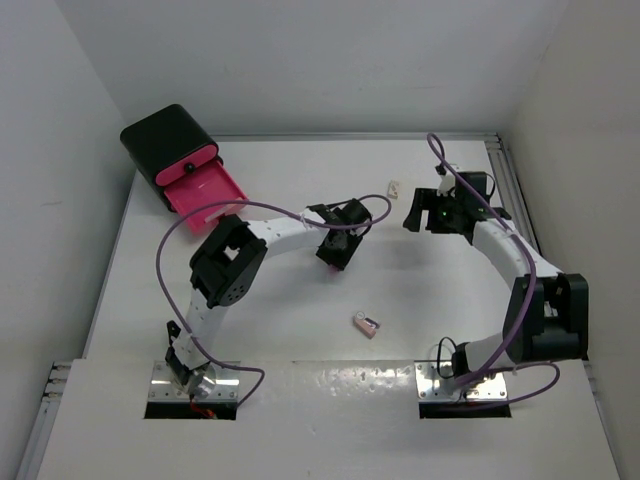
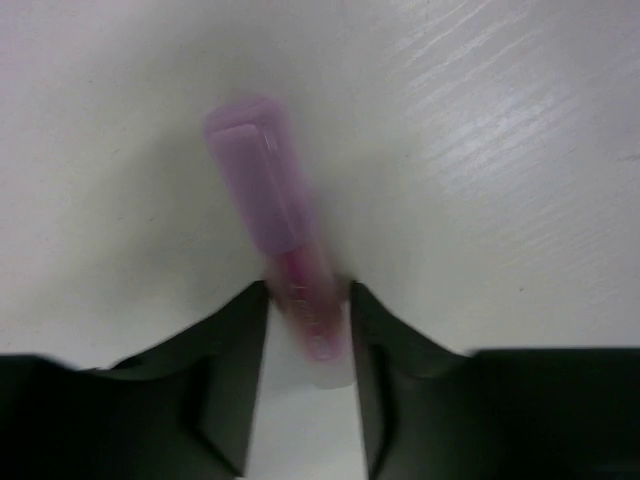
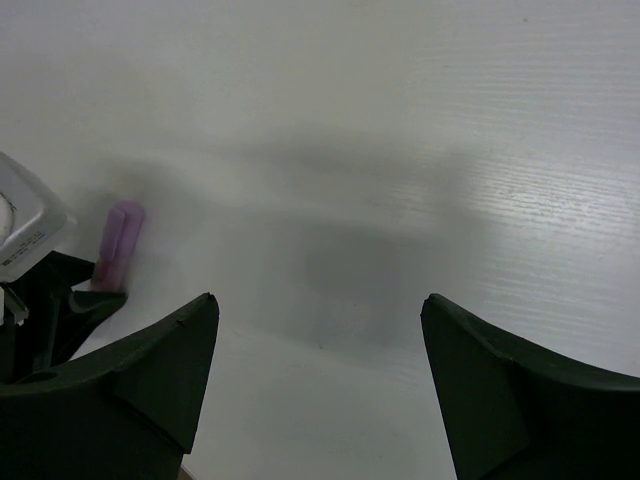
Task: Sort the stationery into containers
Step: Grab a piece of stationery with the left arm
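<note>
My left gripper (image 1: 332, 258) is at the middle of the table, shut on a lilac marker (image 2: 265, 180). The marker sticks out forward from between the black fingers (image 2: 240, 340), its cap close over the white tabletop. The marker also shows in the right wrist view (image 3: 120, 235), at the left beside the left gripper. My right gripper (image 1: 412, 215) is open and empty over bare table, to the right of the left one. A small white eraser-like block (image 1: 394, 187) lies behind the grippers. A pinkish block (image 1: 368, 325) lies nearer the front. The black cabinet (image 1: 165, 135) stands at the far left with one pink drawer (image 1: 205, 190) pulled open.
White walls close in the table on the left, back and right. Purple cables loop over both arms. A metal rail (image 1: 505, 180) runs along the right edge. The arm bases sit on metal plates (image 1: 190, 385) at the near edge.
</note>
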You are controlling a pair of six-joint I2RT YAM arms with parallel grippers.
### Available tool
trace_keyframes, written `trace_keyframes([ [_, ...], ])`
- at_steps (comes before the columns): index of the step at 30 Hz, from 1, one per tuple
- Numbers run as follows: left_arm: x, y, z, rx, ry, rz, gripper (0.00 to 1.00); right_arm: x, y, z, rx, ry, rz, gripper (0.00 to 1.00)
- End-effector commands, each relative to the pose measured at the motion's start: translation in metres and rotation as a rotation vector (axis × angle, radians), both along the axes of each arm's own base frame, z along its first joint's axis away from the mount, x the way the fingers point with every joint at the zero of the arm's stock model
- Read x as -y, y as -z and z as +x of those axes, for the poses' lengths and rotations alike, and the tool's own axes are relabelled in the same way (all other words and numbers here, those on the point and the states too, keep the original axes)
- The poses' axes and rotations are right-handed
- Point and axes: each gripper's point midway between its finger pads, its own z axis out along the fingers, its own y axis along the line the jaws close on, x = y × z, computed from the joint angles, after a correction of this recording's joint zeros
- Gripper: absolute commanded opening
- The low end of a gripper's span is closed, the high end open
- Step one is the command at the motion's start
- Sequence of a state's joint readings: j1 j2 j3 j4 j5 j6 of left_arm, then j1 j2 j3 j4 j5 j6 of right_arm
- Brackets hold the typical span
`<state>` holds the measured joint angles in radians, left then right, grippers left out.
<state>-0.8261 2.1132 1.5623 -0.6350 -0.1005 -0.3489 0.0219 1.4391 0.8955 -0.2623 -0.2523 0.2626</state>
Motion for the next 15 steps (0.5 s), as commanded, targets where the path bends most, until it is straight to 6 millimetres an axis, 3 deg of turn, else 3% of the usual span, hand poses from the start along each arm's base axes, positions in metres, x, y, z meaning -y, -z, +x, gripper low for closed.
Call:
trace_keyframes([
  [1,0.000,-0.015,0.005,0.044,0.002,-0.014,0.39,-0.004,-0.013,0.015,0.057,-0.006,0.031,0.81],
  [2,-0.007,-0.013,0.003,0.044,0.000,0.004,0.34,-0.004,-0.011,0.015,0.049,-0.005,0.030,0.81],
  [3,-0.018,-0.015,0.007,0.063,-0.006,0.024,0.20,-0.005,-0.011,0.017,0.049,-0.009,0.035,0.81],
  [4,-0.020,-0.019,0.011,0.071,-0.010,0.019,0.15,-0.005,-0.010,0.017,0.044,-0.008,0.038,0.81],
  [5,-0.036,-0.019,0.017,0.089,-0.021,0.053,0.03,-0.006,-0.010,0.018,0.040,-0.009,0.039,0.81],
  [6,-0.044,-0.030,0.023,0.118,-0.034,0.054,0.00,-0.005,-0.010,0.020,0.044,-0.008,0.039,0.81],
  [8,-0.069,-0.041,0.039,0.167,-0.059,0.093,0.00,-0.005,-0.006,0.021,0.037,-0.011,0.040,0.81],
  [12,-0.110,-0.099,0.064,0.282,-0.033,0.102,0.00,-0.007,-0.004,0.027,0.033,-0.018,0.045,0.81],
  [13,-0.124,-0.105,0.070,0.280,0.072,0.099,0.00,-0.007,-0.004,0.029,0.035,-0.019,0.048,0.81],
  [14,-0.129,-0.128,0.070,0.314,0.125,0.058,0.00,-0.008,-0.002,0.031,0.030,-0.023,0.047,0.80],
  [15,-0.128,-0.137,0.066,0.308,0.207,0.006,0.00,-0.008,-0.002,0.032,0.030,-0.023,0.047,0.81],
])
